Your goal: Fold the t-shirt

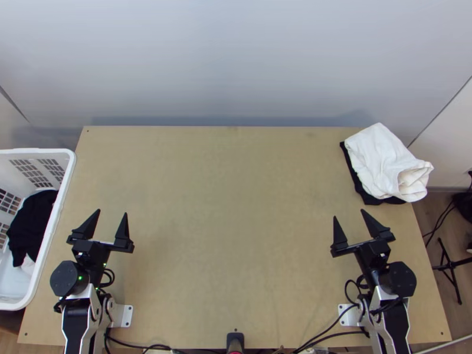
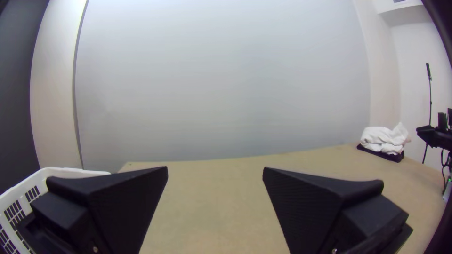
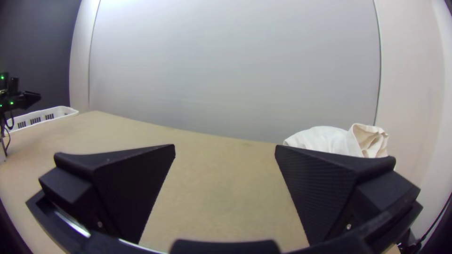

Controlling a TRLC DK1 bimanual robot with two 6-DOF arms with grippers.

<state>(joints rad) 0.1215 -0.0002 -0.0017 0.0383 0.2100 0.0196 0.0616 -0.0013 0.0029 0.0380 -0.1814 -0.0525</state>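
In the top view, the left gripper (image 1: 112, 212) and right gripper (image 1: 349, 214) have their fingers apart over the table (image 1: 230, 236), whose far right corner bears a bunched white cloth (image 1: 383, 159) on a flat black cloth (image 1: 356, 182); dark fabric (image 1: 32, 221) lies inside the white laundry basket (image 1: 51, 230). The left wrist view has its fingers (image 2: 127, 197) parted, the white cloth beyond them on the black one. In the right wrist view the fingers (image 3: 136, 188) are likewise spread, the white cloth partly behind one.
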